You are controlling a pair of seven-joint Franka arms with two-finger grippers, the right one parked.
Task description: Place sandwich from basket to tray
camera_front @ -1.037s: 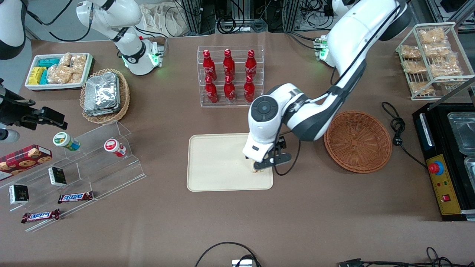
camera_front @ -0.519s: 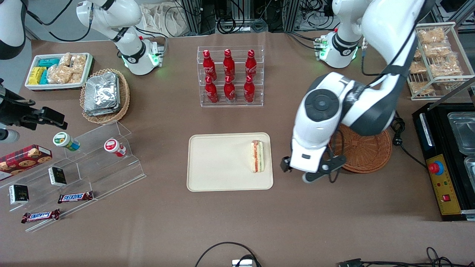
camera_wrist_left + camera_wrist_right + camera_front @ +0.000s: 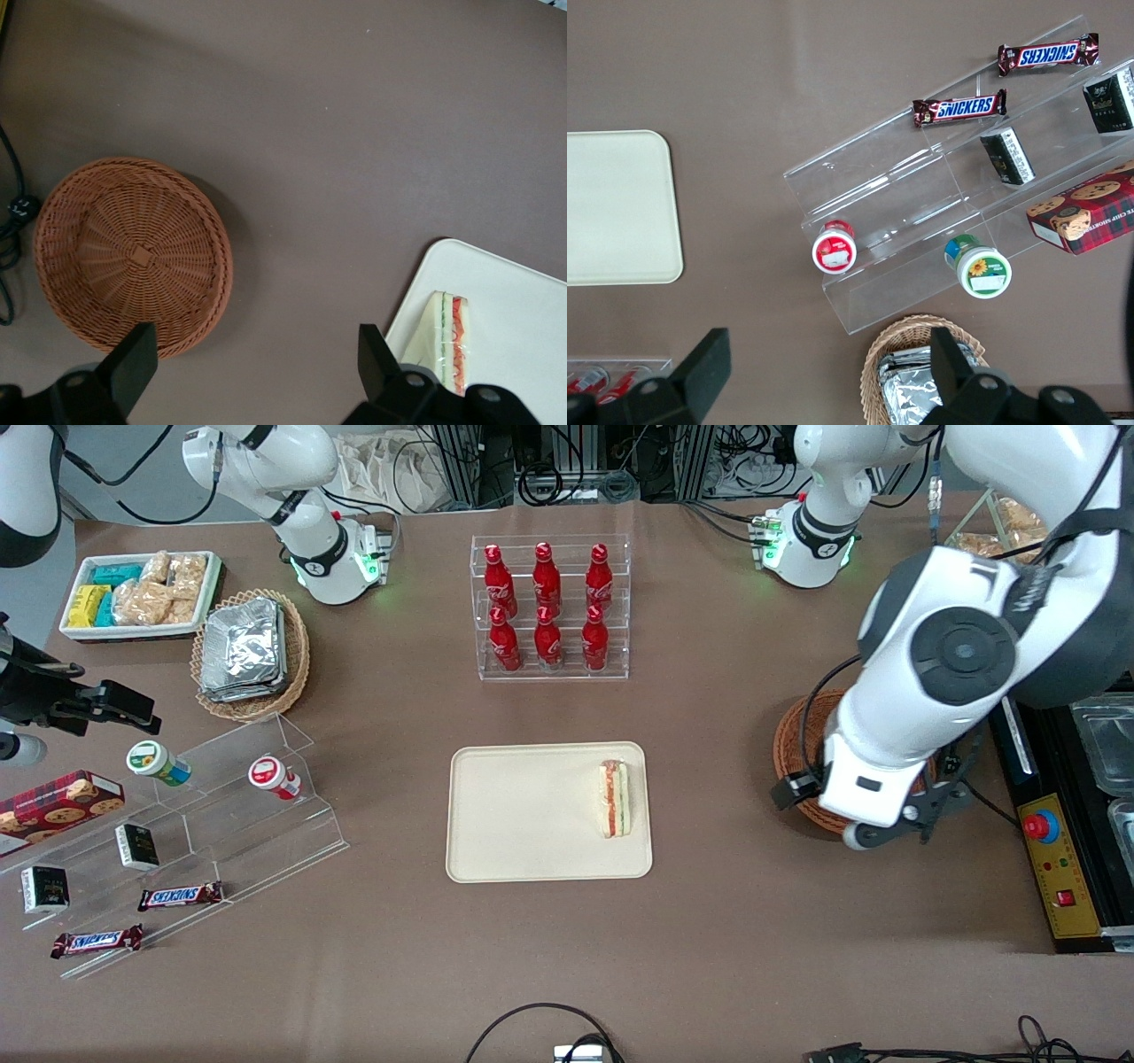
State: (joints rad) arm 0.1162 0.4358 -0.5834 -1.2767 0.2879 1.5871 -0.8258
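The sandwich lies on the cream tray, close to the tray's edge nearest the basket, its red and green filling edge showing. In the left wrist view the sandwich rests on the tray, clear of the fingers. The reddish-brown wicker basket has nothing in it. In the front view the arm covers most of the basket. My left gripper hangs high above the table by the basket, well away from the tray. The gripper is open, with bare table between its fingers.
A clear rack of red bottles stands farther from the front camera than the tray. A black machine with a red button and a black cable lie beside the basket. Acrylic snack shelves and a foil-packet basket sit toward the parked arm's end.
One second ago the gripper was above the sandwich on the tray. It has since risen and swung toward the working arm's end, over the basket. The sandwich stays put.
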